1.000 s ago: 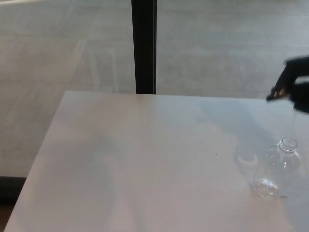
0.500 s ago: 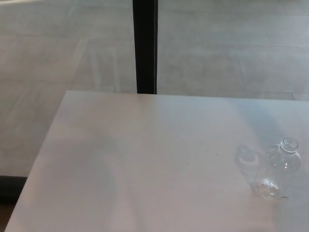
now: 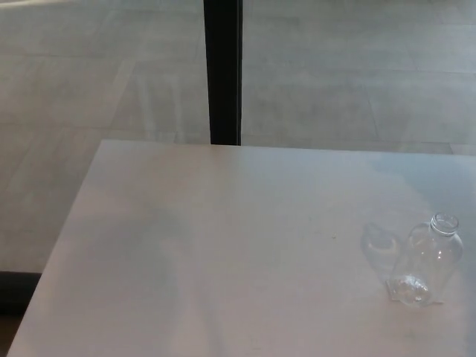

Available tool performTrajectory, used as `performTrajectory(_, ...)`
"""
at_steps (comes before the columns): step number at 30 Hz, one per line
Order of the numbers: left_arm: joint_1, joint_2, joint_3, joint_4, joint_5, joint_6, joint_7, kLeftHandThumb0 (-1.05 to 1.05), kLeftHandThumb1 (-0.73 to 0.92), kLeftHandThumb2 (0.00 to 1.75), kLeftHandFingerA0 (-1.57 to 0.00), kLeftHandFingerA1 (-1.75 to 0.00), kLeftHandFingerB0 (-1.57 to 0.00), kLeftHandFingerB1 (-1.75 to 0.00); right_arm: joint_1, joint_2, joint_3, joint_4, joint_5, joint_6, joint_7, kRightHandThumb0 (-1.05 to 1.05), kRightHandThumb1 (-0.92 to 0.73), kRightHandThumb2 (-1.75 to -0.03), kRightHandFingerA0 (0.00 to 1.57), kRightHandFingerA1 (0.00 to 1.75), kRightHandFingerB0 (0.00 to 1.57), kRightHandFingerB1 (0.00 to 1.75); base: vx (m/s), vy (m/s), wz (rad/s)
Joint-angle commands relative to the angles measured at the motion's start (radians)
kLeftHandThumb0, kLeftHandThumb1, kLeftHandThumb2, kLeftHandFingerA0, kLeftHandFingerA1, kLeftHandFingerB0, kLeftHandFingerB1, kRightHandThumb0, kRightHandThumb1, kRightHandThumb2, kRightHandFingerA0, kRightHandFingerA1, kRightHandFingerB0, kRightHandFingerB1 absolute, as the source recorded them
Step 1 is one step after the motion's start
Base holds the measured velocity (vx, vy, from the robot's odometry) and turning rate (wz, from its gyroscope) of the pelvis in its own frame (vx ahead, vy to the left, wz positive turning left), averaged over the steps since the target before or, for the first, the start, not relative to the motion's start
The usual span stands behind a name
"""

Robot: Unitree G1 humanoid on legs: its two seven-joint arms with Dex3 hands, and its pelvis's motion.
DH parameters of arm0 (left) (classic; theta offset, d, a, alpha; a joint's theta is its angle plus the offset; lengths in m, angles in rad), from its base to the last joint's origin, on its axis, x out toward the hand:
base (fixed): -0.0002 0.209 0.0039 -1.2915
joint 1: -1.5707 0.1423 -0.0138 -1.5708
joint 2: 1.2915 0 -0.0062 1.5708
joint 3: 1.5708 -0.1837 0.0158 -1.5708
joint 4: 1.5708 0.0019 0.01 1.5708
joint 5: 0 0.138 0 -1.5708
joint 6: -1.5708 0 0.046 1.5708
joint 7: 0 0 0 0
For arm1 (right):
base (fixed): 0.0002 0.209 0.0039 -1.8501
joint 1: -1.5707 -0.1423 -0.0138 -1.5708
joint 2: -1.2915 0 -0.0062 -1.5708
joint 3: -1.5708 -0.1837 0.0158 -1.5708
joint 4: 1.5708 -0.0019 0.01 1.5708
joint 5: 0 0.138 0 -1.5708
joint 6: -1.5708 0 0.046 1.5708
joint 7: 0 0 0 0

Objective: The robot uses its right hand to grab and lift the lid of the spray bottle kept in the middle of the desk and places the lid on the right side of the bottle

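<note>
One bottle (image 3: 425, 264): clear, open neck, no lid on it, near right edge of the white desk (image 3: 223, 238).
Hands: both outside the picture, state cannot be told.

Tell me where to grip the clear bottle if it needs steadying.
Judging from the head view, take the clear bottle around its wide body, below the open neck. It stands upright near the white table's right edge, so coming in level from the right seems best.
</note>
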Motion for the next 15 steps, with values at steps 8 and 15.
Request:
performTrajectory(8,0.009,0.001,0.006,-0.004,-0.019,-0.029,-0.01,-0.78,0.89,0.66,-0.55,-0.51,-0.38,-0.39,0.23,0.122,0.186,0.136,-0.188,-0.085,-0.27,-0.32,-0.68,-0.75,0.93,1.56,0.88,0.74,0.0,0.0,0.0)
performTrajectory(15,-0.001,0.002,0.006,0.0,-0.022,-0.028,-0.016,-0.78,0.87,0.66,-0.54,-0.52,-0.37,-0.39,0.247,0.145,0.269,0.219,-0.204,-0.064,-0.271,-0.44,-0.71,-0.63,0.85,1.27,0.61,0.43,0.0,0.0,0.0)
